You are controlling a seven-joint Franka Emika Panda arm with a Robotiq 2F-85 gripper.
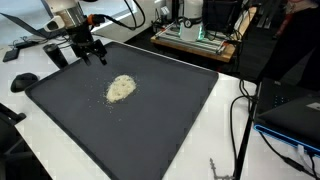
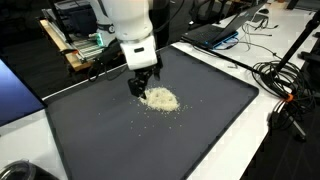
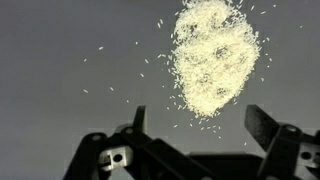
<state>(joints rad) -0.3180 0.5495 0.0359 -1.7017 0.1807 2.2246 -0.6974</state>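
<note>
**Entry 1, gripper** (image 1: pixel 88 50): the jaws are spread as wide as they go, with nothing between them. I read it as empty. It hangs over the dark mat (image 1: pixel 170 110), near the heap.

**Entry 2, pile of pale grains** (image 1: pixel 121 88): a loose heap near the mat's middle. In the wrist view the pile (image 3: pixel 213 55) lies ahead of the fingers and clear of them.

**Entry 3, stray grains** (image 3: pixel 98 48): scattered thinly around the heap.

**Entry 4, cables** (image 2: pixel 285 80): on the table off the mat, well apart from the gripper.

**Hazards, in my judgement:**
- Nothing binds the heap, so a finger brushing it sideways could fling grains across the mat or over its edge.
- A descent that goes too deep could press the fingertips into the mat and drag it.
</note>
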